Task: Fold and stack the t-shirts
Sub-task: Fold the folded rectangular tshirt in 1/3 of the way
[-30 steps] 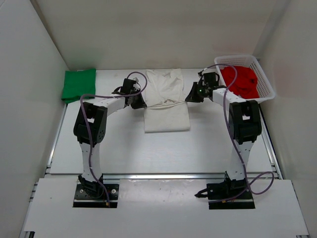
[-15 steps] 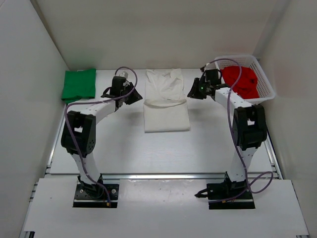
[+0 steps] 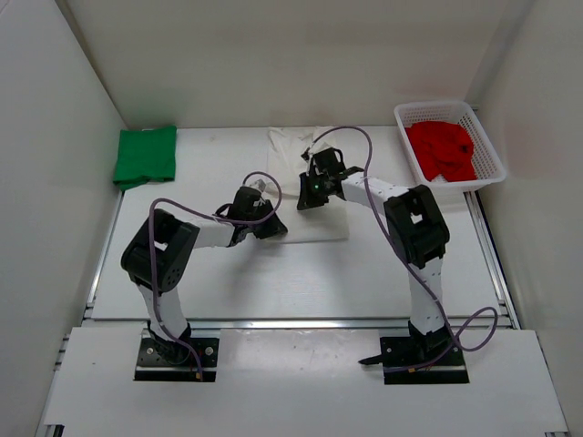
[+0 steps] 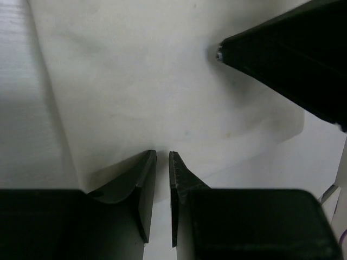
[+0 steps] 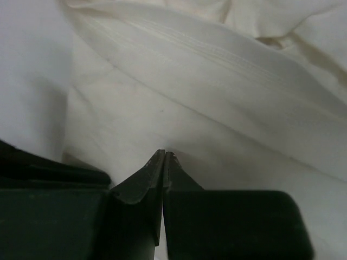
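Left gripper [image 3: 264,222], right gripper [image 3: 308,198] converged on off-white shirt [image 3: 321,224], only right jaws pressed together; cloth likely limp, pinch 6 o'clock hem.

From above, the arms hide much of the off-white shirt [image 3: 321,228]. Neither the left gripper [image 4: 162,155] nor right gripper [image 5: 164,153] pinches cloth. Both wrist views crop the shirt.
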{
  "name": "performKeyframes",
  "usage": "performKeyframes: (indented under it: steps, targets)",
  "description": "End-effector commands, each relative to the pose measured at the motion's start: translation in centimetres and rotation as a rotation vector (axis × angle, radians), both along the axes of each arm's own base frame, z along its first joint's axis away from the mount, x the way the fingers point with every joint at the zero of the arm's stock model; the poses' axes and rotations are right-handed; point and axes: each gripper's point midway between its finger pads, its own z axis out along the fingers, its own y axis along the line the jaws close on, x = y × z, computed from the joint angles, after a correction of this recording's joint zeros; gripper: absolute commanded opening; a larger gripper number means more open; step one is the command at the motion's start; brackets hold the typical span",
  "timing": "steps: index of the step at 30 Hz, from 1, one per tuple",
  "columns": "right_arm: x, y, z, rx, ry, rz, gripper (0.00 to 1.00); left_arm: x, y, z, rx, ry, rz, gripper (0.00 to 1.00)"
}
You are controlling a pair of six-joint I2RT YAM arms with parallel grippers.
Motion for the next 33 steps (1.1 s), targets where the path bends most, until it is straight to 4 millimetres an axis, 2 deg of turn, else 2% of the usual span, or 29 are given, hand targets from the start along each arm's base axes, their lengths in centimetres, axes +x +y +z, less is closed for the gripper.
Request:
performKeyframes:
  steps: [1, 2, 3, 5, 9, 11, 14, 15, 16, 17, 18, 19, 20, 21, 22, 23, 24, 26, 28, 29, 33]
  targets:
    - [2.7, -0.1, 1.0, 0.010, -0.057, -0.012, 0.00, 0.1, 0.3, 1.1, -0.044, -0.050, 0.017, 0.27]
    - [3.1, -0.2, 0.1, -0.002, -0.048, -0.019, 0.00, -0.5, 0.5, 0.8, -0.050, -0.038, 0.014, 0.27]
    - [4.0, -0.1, 0.7, 0.008, -0.071, -0.029, 0.00, -0.8, 0.7, 0.9, -0.049, -0.041, 0.012, 0.27]
    - [5.6, -0.8, -0.3, 0.000, -0.077, -0.062, 0.00, -1.4, 1.1, 0.6, -0.046, -0.046, 0.012, 0.26]
    - [9.2, -1.6, 0.5, 0.005, -0.136, -0.127, 0.00, -2.4, 1.9, 0.3, -0.026, -0.042, 0.012, 0.26]
    - [11.4, -2.5, 1.6, -0.002, -0.155, -0.167, 0.00, -2.6, 2.1, 0.4, -0.027, -0.047, 0.008, 0.27]
    - [12.0, -3.1, 4.3, 0.018, -0.172, -0.173, 0.00, -2.4, 2.2, 1.5, -0.027, -0.062, 0.010, 0.27]
    - [11.9, -3.4, 6.3, 0.030, -0.199, -0.180, 0.00, -2.4, 2.1, 2.2, -0.038, -0.079, 0.007, 0.28]
    - [10.8, -3.7, 5.6, 0.013, -0.188, -0.172, 0.00, -2.5, 2.1, 2.5, -0.042, -0.086, 0.010, 0.28]
    - [9.4, -4.2, 6.2, 0.013, -0.194, -0.175, 0.00, -2.3, 1.9, 3.5, -0.054, -0.113, 0.007, 0.28]
    - [9.0, -4.7, 9.2, 0.043, -0.250, -0.194, 0.00, -2.4, 1.9, 4.1, -0.051, -0.127, 0.002, 0.29]
    - [7.1, -5.6, 6.9, 0.017, -0.201, -0.203, 0.00, -2.2, 2.0, 4.3, -0.045, -0.138, 0.008, 0.29]
    - [4.8, -6.1, 6.7, 0.052, -0.171, -0.210, 0.00, -2.5, 2.0, 4.4, -0.047, -0.132, 0.010, 0.29]
    - [4.4, -6.2, 9.3, 0.114, -0.220, -0.229, 0.00, -2.3, 2.1, 4.9, -0.053, -0.147, 0.014, 0.30]
    - [1.9, -7.3, 6.1, 0.108, -0.137, -0.246, 0.00, -2.3, 1.9, 5.1, -0.071, -0.148, 0.012, 0.30]
    - [0.2, -8.1, 5.6, 0.133, -0.125, -0.262, 0.00, -2.2, 2.0, 4.9, -0.078, -0.141, 0.018, 0.29]
    - [-0.1, -8.4, 6.8, 0.184, -0.153, -0.269, 0.00, -2.2, 2.1, 4.6, -0.079, -0.134, 0.018, 0.29]
    - [-2.9, -9.8, 3.9, 0.201, -0.082, -0.290, 0.00, -2.1, 2.3, 3.8, -0.073, -0.115, 0.026, 0.29]
    - [-4.2, -10.9, 3.1, 0.227, -0.057, -0.316, 0.00, -2.5, 2.9, 2.1, -0.064, -0.067, 0.032, 0.29]
    - [-5.1, -11.0, 1.9, 0.226, -0.027, -0.314, 0.00, -2.8, 2.7, 1.9, -0.079, -0.050, 0.025, 0.28]
    - [-7.6, -11.9, -1.6, 0.187, 0.049, -0.332, 0.00, -4.0, 4.2, -0.3, -0.088, 0.011, 0.060, 0.28]
